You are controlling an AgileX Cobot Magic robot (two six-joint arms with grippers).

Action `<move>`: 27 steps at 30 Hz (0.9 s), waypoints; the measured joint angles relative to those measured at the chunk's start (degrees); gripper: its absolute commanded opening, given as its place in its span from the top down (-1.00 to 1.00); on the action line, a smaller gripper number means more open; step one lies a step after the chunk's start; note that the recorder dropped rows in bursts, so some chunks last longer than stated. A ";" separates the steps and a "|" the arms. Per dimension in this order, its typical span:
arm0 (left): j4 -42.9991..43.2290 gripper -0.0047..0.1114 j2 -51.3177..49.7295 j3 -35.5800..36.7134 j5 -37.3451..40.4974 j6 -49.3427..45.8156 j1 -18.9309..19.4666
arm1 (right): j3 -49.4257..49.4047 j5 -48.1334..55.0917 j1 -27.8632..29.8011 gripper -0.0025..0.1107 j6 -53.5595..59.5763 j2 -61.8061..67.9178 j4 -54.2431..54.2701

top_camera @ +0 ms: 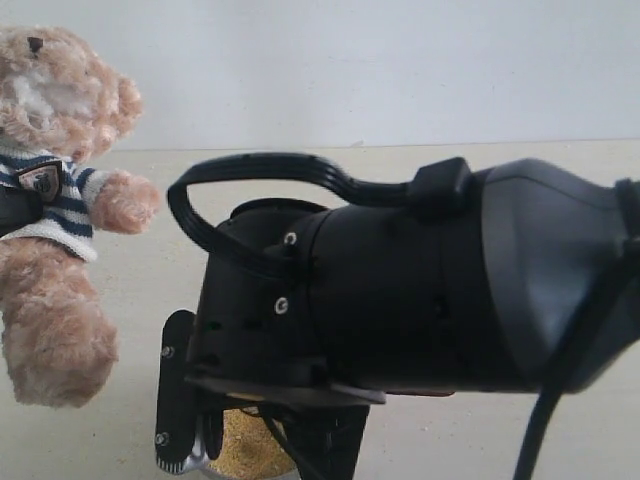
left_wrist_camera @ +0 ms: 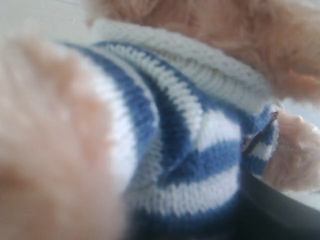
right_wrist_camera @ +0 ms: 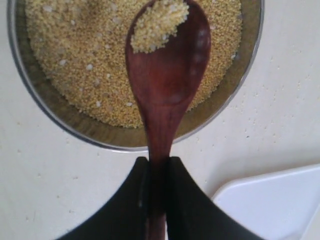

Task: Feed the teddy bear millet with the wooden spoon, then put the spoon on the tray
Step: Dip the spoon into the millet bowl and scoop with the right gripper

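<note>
- The right arm (top_camera: 400, 290) reaches down over the metal bowl (right_wrist_camera: 30, 100) of millet (right_wrist_camera: 75, 60) on the worktop
- Only its wrist view shows the tray (right_wrist_camera: 270, 205), near the bowl
- The right gripper (right_wrist_camera: 156, 165) is closed on the handle of the wooden spoon (right_wrist_camera: 167, 85), with the loaded scoop beyond the jaws
- The left gripper (top_camera: 12, 213) clamps the teddy bear (top_camera: 60, 200) at its shirt

You see a light-brown teddy bear (top_camera: 60, 300) in navy-and-white stripes, golden-yellow millet (right_wrist_camera: 75, 60) in a silver bowl (right_wrist_camera: 55, 111), a reddish-brown wooden spoon (right_wrist_camera: 167, 85), and a white tray (right_wrist_camera: 270, 205).
</note>
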State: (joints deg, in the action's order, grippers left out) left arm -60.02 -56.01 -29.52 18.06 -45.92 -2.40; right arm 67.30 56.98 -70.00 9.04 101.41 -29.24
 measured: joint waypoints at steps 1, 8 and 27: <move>0.00 0.83 0.00 0.00 0.00 0.00 0.00 | 0.00 0.14 0.00 0.96 0.71 0.00 0.00; 0.00 0.83 0.00 0.00 0.00 0.00 0.00 | 0.00 4.08 -0.22 0.96 -0.47 0.00 -6.05; 0.10 0.83 0.00 0.00 0.12 0.00 0.00 | 0.00 6.10 -1.95 0.96 -0.19 0.19 -6.75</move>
State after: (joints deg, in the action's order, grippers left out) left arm -59.92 -56.01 -29.52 18.18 -45.92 -2.40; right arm 67.30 63.07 -71.95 8.85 101.60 -35.99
